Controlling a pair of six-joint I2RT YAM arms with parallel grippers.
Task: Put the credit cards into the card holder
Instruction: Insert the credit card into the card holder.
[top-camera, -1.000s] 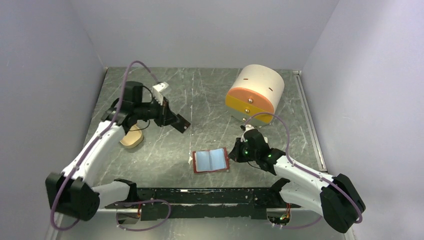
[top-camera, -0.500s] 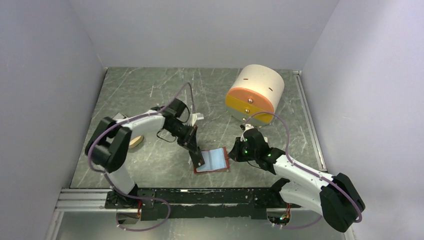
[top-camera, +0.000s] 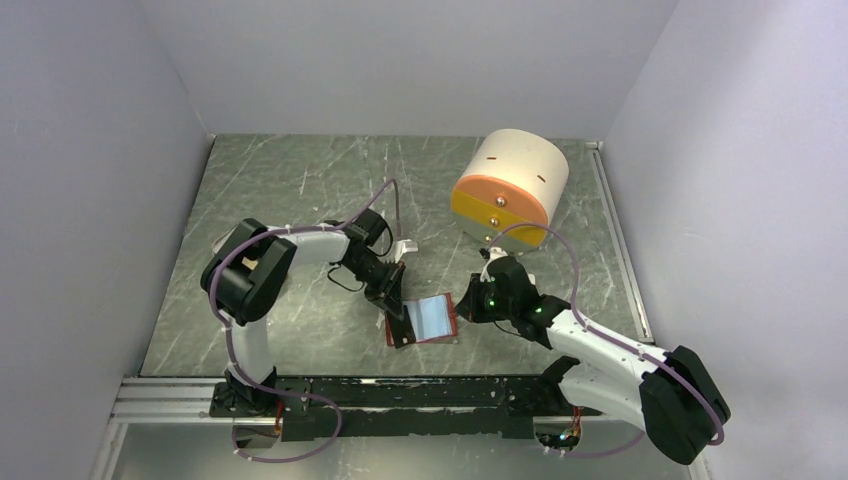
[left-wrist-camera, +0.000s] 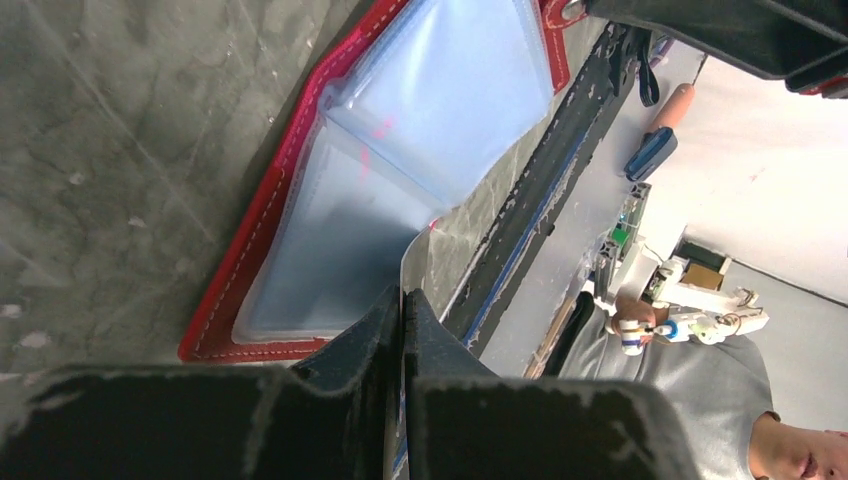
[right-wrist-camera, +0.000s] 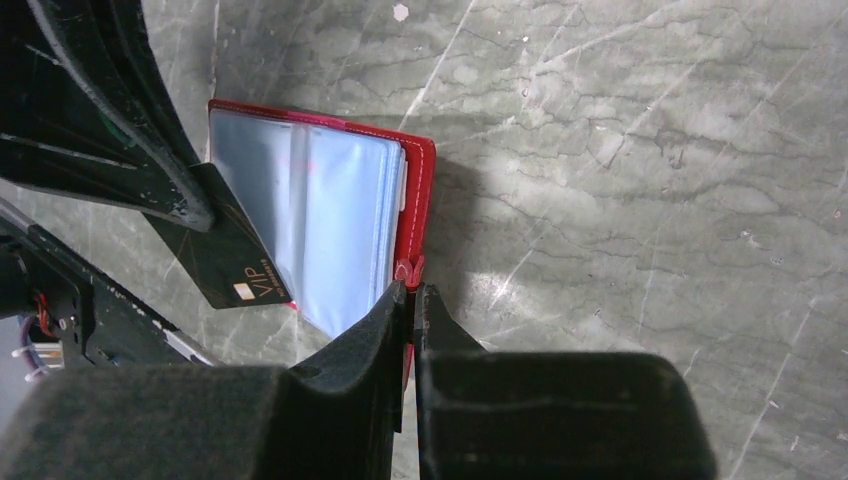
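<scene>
- Dark grey-green marbled stone counter (top-camera: 300, 190), pale-veined, fills the centre.
- Plain pale lilac walls (top-camera: 400, 60) enclose it at 9, 12 and 3 o'clock.
- Black metal rail (top-camera: 420, 393) runs along 6 o'clock.

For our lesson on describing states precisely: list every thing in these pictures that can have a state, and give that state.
wallet: open, pale blue pockets facing up.
left gripper: shut on the card.
right gripper: shut on the wallet's red tab.
card: tilted over the wallet's left half; whether it has entered a pocket cannot be told.
cylinder: touched by neither gripper.
</scene>
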